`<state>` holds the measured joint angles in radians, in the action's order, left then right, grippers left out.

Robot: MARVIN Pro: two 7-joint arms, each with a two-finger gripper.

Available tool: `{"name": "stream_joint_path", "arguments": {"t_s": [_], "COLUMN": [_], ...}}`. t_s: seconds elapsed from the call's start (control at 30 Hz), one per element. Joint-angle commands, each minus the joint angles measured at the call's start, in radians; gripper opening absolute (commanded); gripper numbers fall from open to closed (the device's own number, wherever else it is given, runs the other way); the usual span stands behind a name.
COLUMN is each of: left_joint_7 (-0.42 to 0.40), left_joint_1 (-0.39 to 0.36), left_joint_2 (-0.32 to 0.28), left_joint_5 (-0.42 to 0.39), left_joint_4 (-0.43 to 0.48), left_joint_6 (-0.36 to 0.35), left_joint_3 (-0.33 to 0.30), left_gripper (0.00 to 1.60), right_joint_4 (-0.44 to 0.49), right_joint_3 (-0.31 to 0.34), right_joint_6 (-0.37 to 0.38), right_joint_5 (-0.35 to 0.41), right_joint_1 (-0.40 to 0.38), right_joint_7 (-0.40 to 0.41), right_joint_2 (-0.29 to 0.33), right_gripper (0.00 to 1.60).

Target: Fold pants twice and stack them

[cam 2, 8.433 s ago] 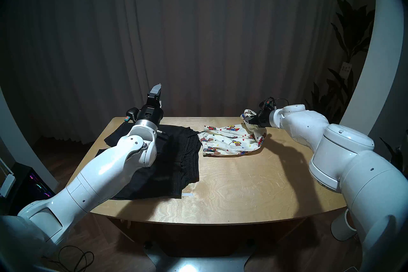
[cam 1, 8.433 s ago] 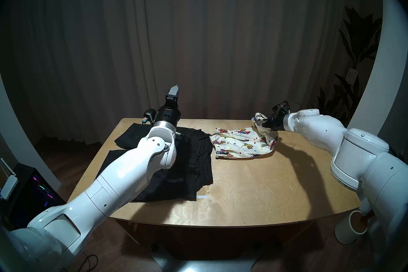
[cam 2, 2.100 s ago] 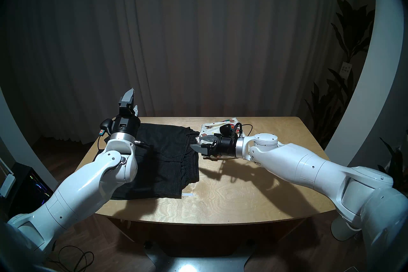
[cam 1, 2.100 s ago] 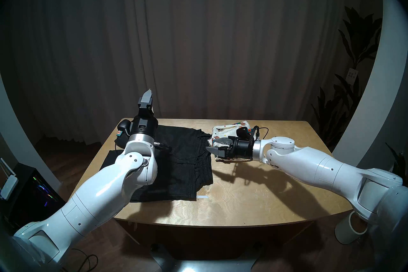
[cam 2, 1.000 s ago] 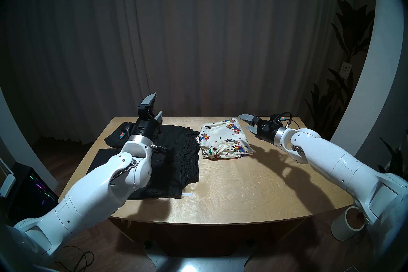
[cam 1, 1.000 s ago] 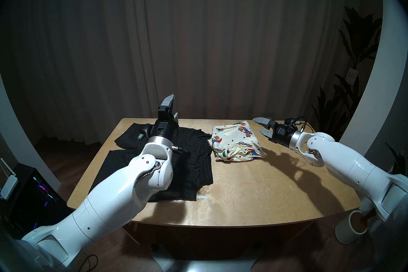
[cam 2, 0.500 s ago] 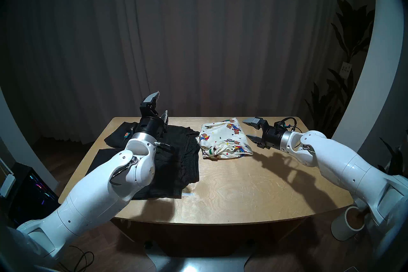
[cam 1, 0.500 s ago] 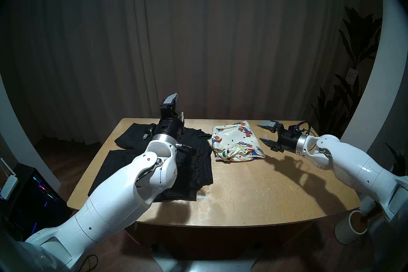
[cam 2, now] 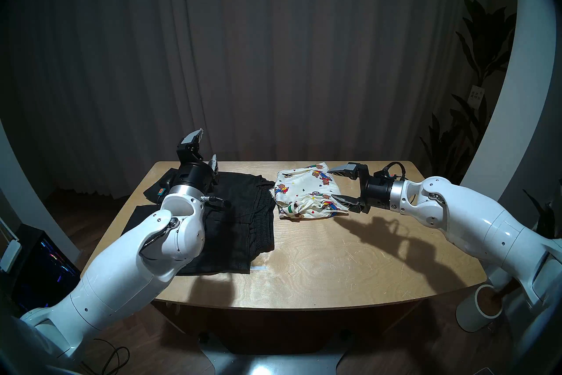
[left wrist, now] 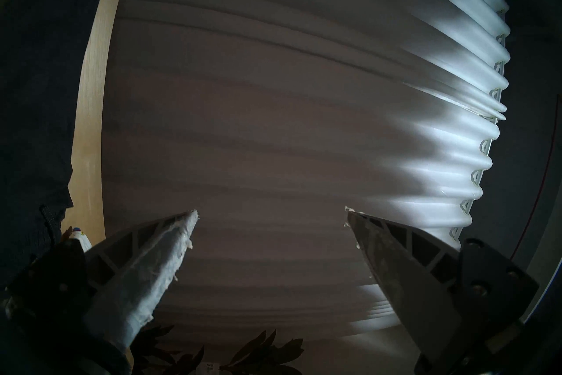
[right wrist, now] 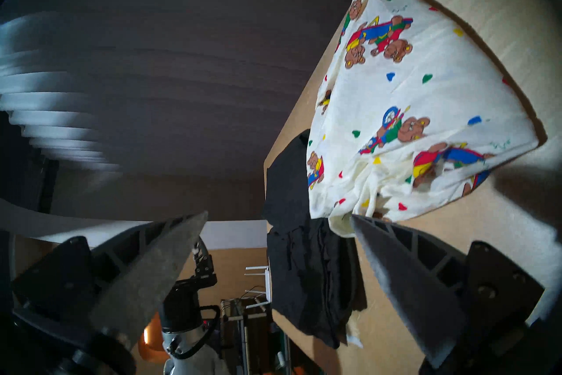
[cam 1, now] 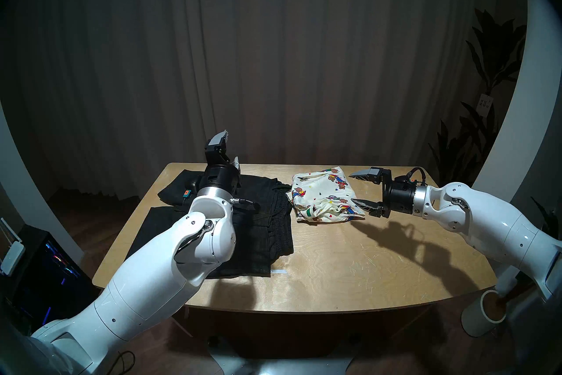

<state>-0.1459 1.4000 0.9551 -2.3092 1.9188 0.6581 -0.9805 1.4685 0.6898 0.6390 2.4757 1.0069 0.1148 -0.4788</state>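
Note:
The cream teddy-bear pants (cam 1: 325,193) (cam 2: 308,191) (right wrist: 410,109) lie folded at the back middle of the table. The black pants (cam 1: 273,231) (cam 2: 246,228) (right wrist: 313,274) lie spread out to their left. My right gripper (cam 1: 352,188) (cam 2: 331,184) (right wrist: 279,214) is open at the cream pants' right edge, one finger above the cloth and the other raised near its near right corner, holding nothing. My left gripper (cam 1: 231,145) (cam 2: 207,143) (left wrist: 271,210) is open and empty, raised over the black pants' far end and pointing up at the curtain.
The wooden table (cam 1: 349,258) has a small white strip (cam 1: 278,271) by the black pants' near corner. A white cylinder (cam 1: 483,316) stands on the floor at the right, a computer case (cam 1: 51,261) at the left. A curtain (cam 1: 273,61) hangs behind.
The right gripper, now open, has come up and leftward from behind the cream pants to their right edge. The left gripper has drifted left, still raised. The cream pants have been folded over; the black pants have not moved.

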Motion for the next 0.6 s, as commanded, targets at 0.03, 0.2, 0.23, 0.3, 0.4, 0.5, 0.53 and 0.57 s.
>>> {"name": "stream_joint_path", "arguments": {"t_s": [0.03,0.2,0.23,0.3,0.4,0.5,0.53,0.57], "left_joint_7": [0.007,0.023,0.027,0.044,0.091,0.132,0.146,0.161], "left_joint_1": [0.053,0.107,0.115,0.133,0.155,0.180,0.189,0.200], "left_joint_2": [-0.032,-0.054,-0.060,-0.088,-0.149,-0.174,-0.195,-0.203], "left_joint_5": [0.002,-0.014,-0.014,-0.011,-0.017,-0.012,-0.015,-0.010], "left_joint_4": [0.059,0.106,0.114,0.133,0.169,0.193,0.202,0.210], "left_joint_6": [0.099,0.178,0.190,0.208,0.193,0.189,0.203,0.196], "left_joint_3": [-0.046,-0.079,-0.083,-0.083,-0.072,-0.086,-0.093,-0.102], "left_gripper": [1.60,1.60,1.60,1.60,1.60,1.60,1.60,1.60], "right_joint_4": [0.073,0.110,0.115,0.129,0.153,0.182,0.190,0.198], "right_joint_3": [0.009,-0.004,-0.006,-0.014,-0.026,-0.034,-0.039,-0.043], "right_joint_6": [0.065,0.092,0.093,0.099,0.090,0.064,0.062,0.054], "right_joint_5": [0.123,0.214,0.229,0.269,0.336,0.379,0.391,0.402], "right_joint_1": [-0.002,0.008,0.011,0.017,0.027,0.033,0.035,0.037], "right_joint_7": [-0.066,-0.119,-0.125,-0.145,-0.174,-0.196,-0.205,-0.212], "right_joint_2": [0.074,0.090,0.092,0.095,0.090,0.082,0.075,0.070], "right_gripper": [1.60,1.60,1.60,1.60,1.60,1.60,1.60,1.60]}}
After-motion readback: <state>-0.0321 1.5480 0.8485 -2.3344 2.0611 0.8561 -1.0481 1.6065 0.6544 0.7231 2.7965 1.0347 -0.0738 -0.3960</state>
